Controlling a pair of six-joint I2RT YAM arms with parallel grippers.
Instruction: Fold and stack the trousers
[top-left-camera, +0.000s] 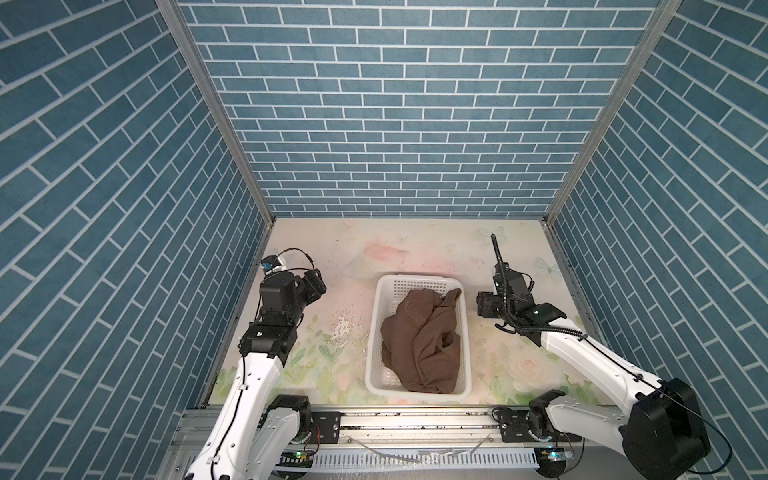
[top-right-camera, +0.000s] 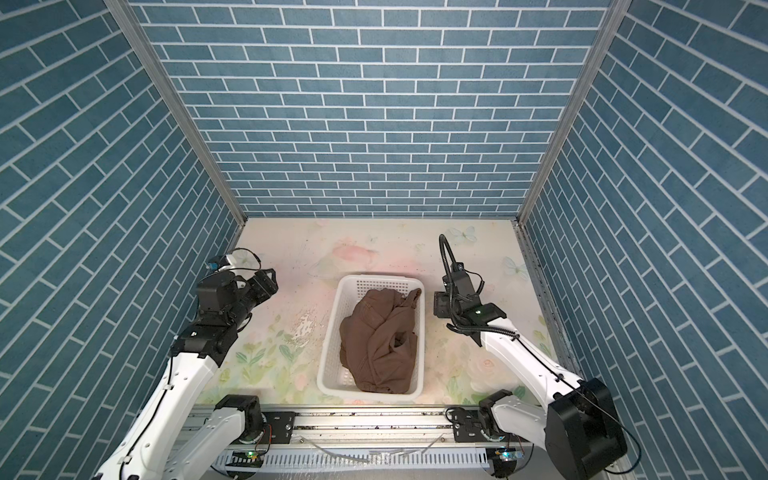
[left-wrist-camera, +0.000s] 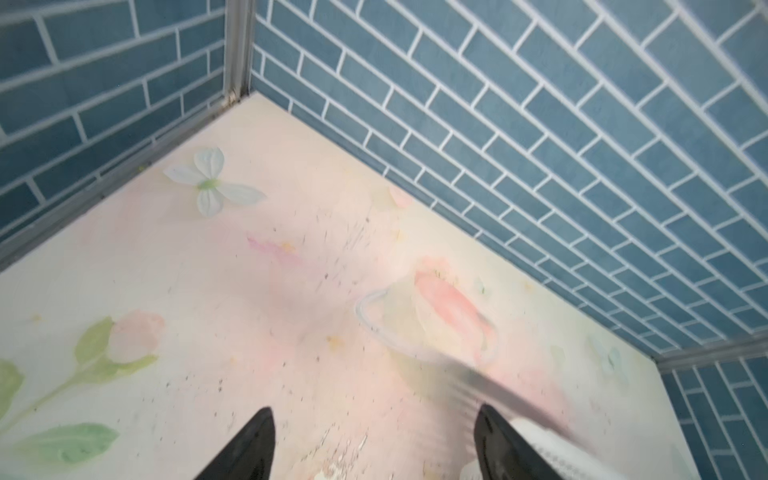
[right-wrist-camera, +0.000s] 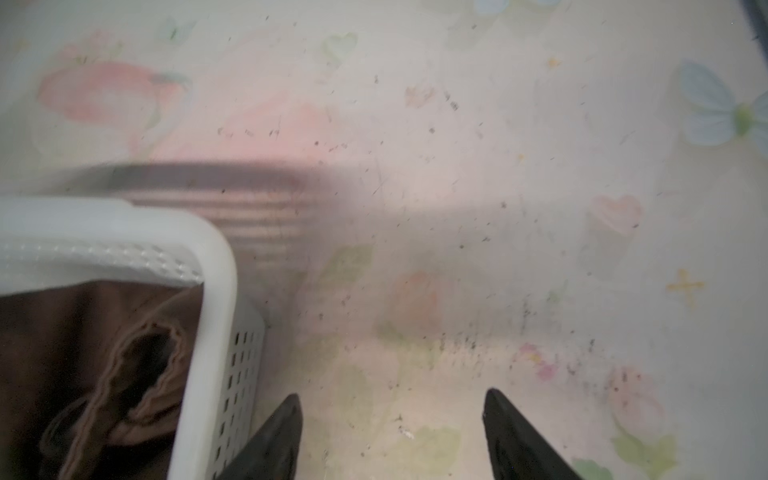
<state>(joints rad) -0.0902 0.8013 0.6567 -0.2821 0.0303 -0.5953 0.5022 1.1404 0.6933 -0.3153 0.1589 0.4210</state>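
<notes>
The dark brown soft cloth trousers (top-left-camera: 419, 340) lie crumpled in a heap inside the white perforated plastic basket (top-left-camera: 415, 286), which stands in the middle of the pale floral-printed table (top-left-camera: 332, 249). Nothing is folded yet. A seamed edge shows near the basket's far right corner in the right wrist view, but that view is blurred, so it may be a waistband or a hem.

The main risk is a blind pinch into the heap. That would likely lift a tangle of layers, and a trailing leg could drag over the rim and tip or slide the light basket. A gripper coming in low from the side could also knock the basket wall.

The left gripper (top-left-camera: 316, 284) hangs over bare table to the left of the basket, well apart from it. The right gripper (top-left-camera: 484, 305) hangs just beside the basket's right wall, near its far corner. Each has its jaws parted and holds nothing, and neither touches the cloth.
</notes>
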